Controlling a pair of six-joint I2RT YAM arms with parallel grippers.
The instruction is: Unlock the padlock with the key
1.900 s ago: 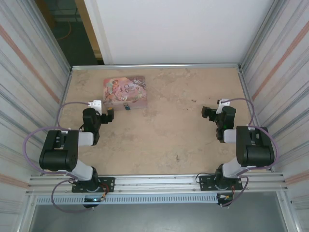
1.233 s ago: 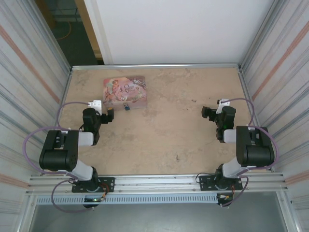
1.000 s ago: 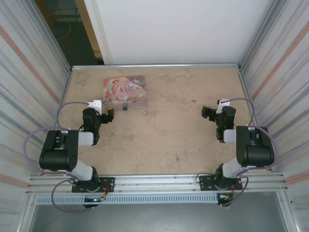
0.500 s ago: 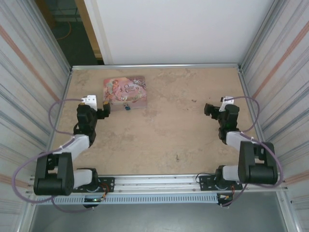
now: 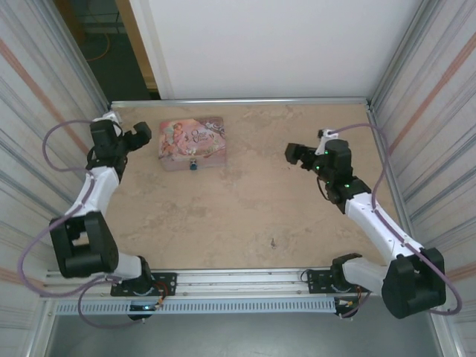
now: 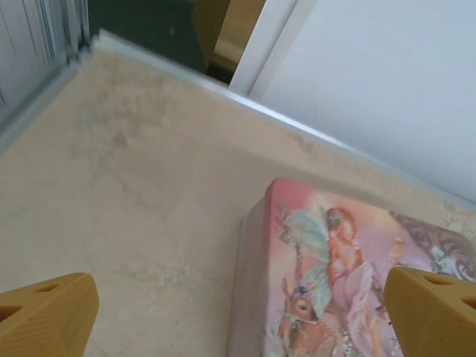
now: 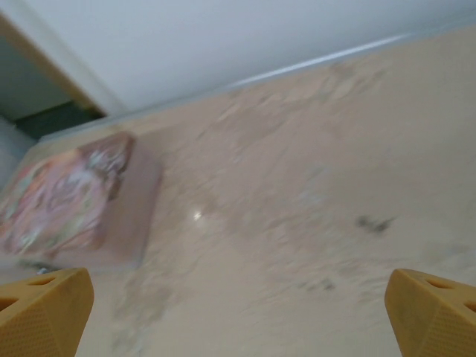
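Both arms have just swung out from their folded rest: my left gripper (image 5: 143,134) now hangs just left of the pink tin (image 5: 192,138), my right gripper (image 5: 292,155) well to its right, both with jaws spread wide and empty, so I judge the approach has only begun. I count one tin, one padlock (image 5: 193,165) at the tin's near edge, and two grippers; the key is too small for me to pick out

Script on the pink tin (image 5: 192,143) — too small, unreadable
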